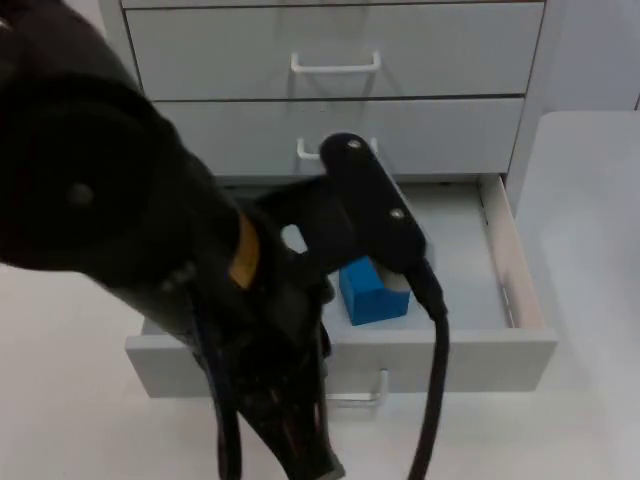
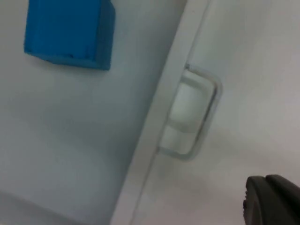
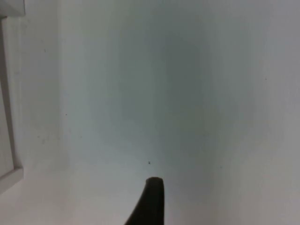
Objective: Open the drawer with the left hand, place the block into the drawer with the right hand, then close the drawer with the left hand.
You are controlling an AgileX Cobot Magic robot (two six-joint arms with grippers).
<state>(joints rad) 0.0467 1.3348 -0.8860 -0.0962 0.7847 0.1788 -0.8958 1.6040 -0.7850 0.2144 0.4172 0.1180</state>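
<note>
A white table top point(image 1: 590, 300) carries a pale grey cabinet of three drawers point(image 1: 335, 60), each with one white loop handle. The bottom drawer point(image 1: 460, 270) is pulled out, and one small blue cube-shaped block point(image 1: 372, 292) lies on its floor, just behind the drawer's front panel and near the middle of its width. In the left wrist view the same blue block point(image 2: 70, 30) sits inside the drawer, apart from the front panel, and the drawer's white loop handle point(image 2: 190, 112) stands on the outer face of that panel. The left gripper point(image 1: 300, 440) hangs in front of the drawer's front panel, close to the handle and below it in the top view; one black fingertip point(image 2: 272, 199) shows near the handle without touching it, and the fingers are together. The right gripper point(image 3: 150, 204) shows as a single dark fingertip over bare white table, holding nothing visible; its opening cannot be told.
</note>
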